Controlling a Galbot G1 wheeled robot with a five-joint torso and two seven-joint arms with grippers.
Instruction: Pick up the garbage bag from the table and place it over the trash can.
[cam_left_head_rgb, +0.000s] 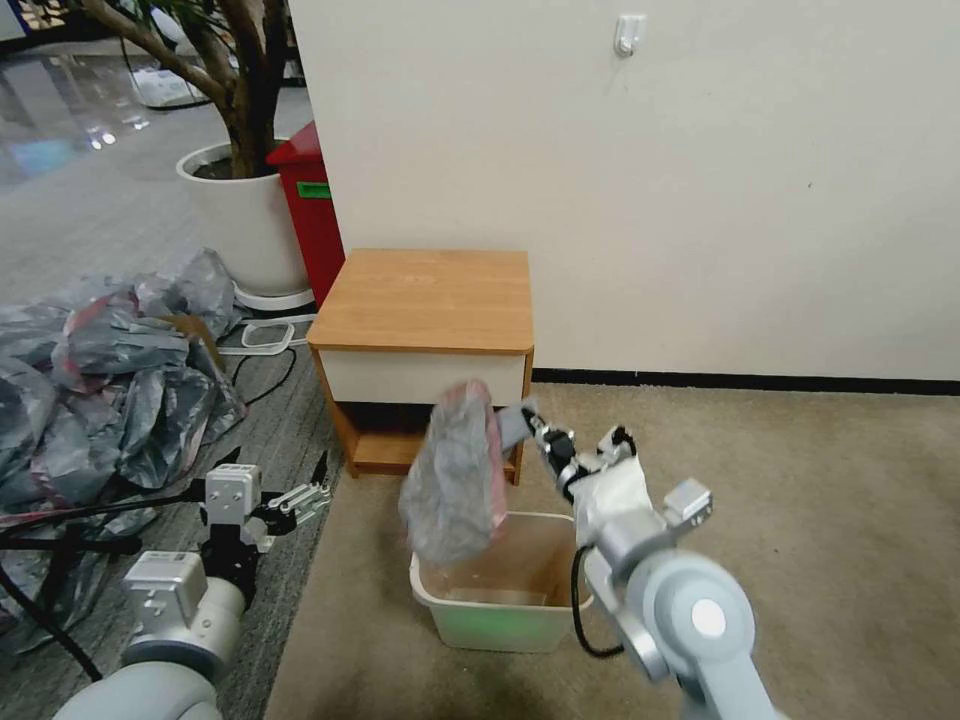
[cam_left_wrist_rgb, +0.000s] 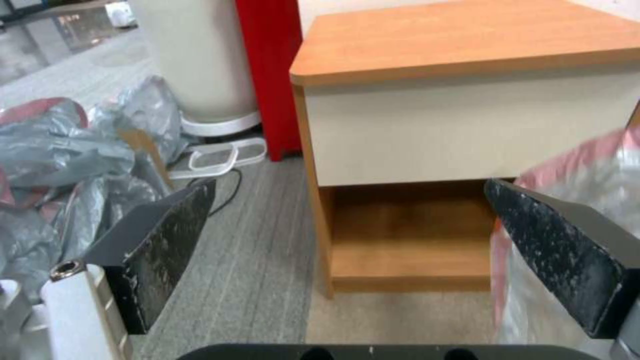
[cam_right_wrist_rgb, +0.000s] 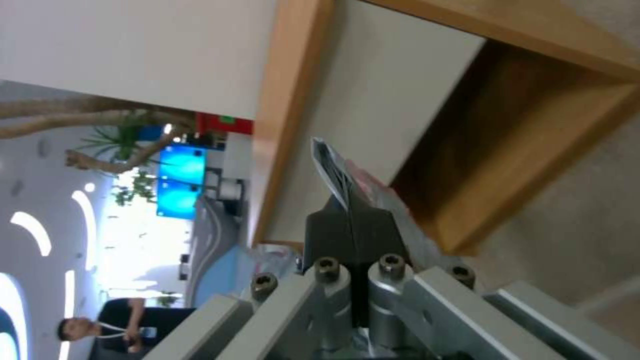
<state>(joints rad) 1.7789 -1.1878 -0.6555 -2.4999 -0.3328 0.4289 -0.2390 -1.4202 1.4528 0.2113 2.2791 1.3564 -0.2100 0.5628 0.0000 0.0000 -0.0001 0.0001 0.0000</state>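
1. Beige carpet meets a grey strip-patterned floor in front of a cream wall with a black skirting line; against that wall stands the counter, a small light-brown wooden cabinet with a white drawer front and an open shelf beneath; its top is bare.
2. In mid-air in front of the counter's drawer and shelf hangs the garbage bag: thin, crinkled, translucent silvery-grey plastic with a pink rim along its upper and right edges; it droops in a loose bunch, its lower end dipping to the rim of the trash can.
3. The right tool has its jaws pressed together on the bag's upper right corner; from the right wrist camera a flat sliver of bag sticks out between the closed black pads.
4. The trash can, a cream-beige rectangular bin with rounded corners, sits on the carpet directly below the bag, just in front of the counter; what shows of its inside is bare.
5. The left tool is low at the left over the grey floor, jaws spread wide and holding nothing; it sits apart from the bag.
6. A heap of grey bags lies on the floor at the far left; behind it stand a white plant pot holding a tree and a red bin beside the counter.
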